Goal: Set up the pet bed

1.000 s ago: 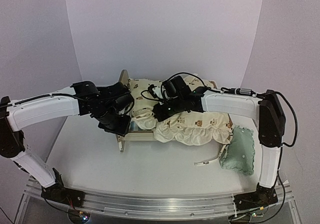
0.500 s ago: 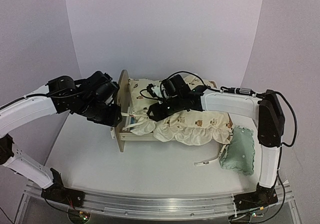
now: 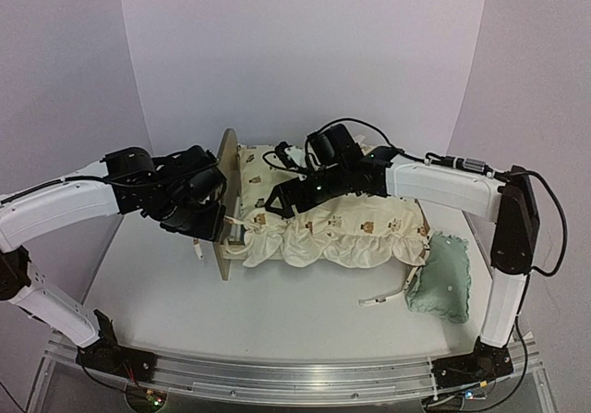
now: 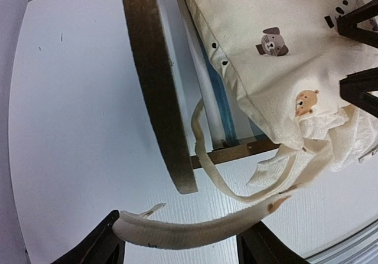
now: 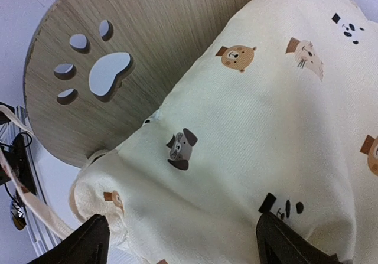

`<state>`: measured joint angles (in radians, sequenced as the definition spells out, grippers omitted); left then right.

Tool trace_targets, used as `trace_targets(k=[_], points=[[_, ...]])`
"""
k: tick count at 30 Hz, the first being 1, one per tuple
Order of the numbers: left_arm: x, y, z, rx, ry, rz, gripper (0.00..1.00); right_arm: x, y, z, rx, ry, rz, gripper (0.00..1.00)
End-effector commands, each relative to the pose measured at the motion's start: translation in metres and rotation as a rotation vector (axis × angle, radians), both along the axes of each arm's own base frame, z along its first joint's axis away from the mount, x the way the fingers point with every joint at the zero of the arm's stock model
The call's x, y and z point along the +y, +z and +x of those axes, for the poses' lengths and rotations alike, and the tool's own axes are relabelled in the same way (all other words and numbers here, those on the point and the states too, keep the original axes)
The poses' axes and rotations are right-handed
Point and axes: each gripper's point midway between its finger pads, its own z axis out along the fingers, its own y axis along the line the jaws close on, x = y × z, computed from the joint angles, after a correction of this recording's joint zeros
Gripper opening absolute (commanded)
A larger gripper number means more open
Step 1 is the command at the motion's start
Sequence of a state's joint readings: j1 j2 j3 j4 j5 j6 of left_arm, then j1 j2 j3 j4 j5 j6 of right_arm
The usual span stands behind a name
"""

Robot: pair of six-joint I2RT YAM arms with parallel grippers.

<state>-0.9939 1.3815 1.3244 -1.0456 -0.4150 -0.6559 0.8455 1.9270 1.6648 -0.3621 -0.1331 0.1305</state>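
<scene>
Pet bed (image 3: 228, 159) sits mid-tabletop (image 3: 277, 330), head end left, foot end right. Frame is light wood with a fine straight grain. Headboard (image 5: 147, 33) is arched, with a paw-print cutout (image 5: 106, 69). Blue-and-white striped base (image 4: 223, 107) shows only in a narrow slot between headboard and cushion. Cream cushion (image 3: 360, 228) is soft woven cloth printed with bear and dog faces. It is ruffled along its near edge, lies over the bed and hides most of the near rail.

Your left gripper (image 4: 182, 240) is just left of the headboard, on its outer face, jaws apart. A flat cream tie strap (image 4: 195, 233) lies across the gap between them, unpinched. Your right gripper (image 5: 180, 231) hovers over the cushion's head end, jaws wide apart above the cloth.

Mint green pillow (image 3: 443, 279), plump and faintly dotted, lies on the tabletop at the bed's near right corner. A second tie (image 3: 388, 295) trails just left of it.

Edges and room: bare tabletop runs along the bed's near side, and you have more of it left of the headboard.
</scene>
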Motion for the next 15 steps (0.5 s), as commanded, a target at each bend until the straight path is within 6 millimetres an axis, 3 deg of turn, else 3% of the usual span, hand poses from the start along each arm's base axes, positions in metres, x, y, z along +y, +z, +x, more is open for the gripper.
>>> trace_targets(k=[1,5,8,11,15], points=[[0.015,0.004,-0.001,-0.027,0.049,0.001,0.66,-0.010,0.027,-0.008,-0.019,-0.002,0.027,0.90],[0.008,-0.002,-0.001,-0.018,0.028,-0.012,0.66,-0.008,0.040,-0.034,-0.026,0.058,0.044,0.90],[0.000,-0.004,0.004,-0.037,0.011,-0.036,0.63,-0.004,0.041,-0.074,-0.040,0.176,0.036,0.87],[-0.006,-0.006,0.011,-0.067,0.013,-0.044,0.59,-0.006,0.025,-0.113,-0.030,0.290,0.009,0.85],[-0.007,-0.017,0.024,-0.092,0.042,-0.006,0.55,-0.016,-0.004,-0.125,-0.005,0.283,-0.023,0.83]])
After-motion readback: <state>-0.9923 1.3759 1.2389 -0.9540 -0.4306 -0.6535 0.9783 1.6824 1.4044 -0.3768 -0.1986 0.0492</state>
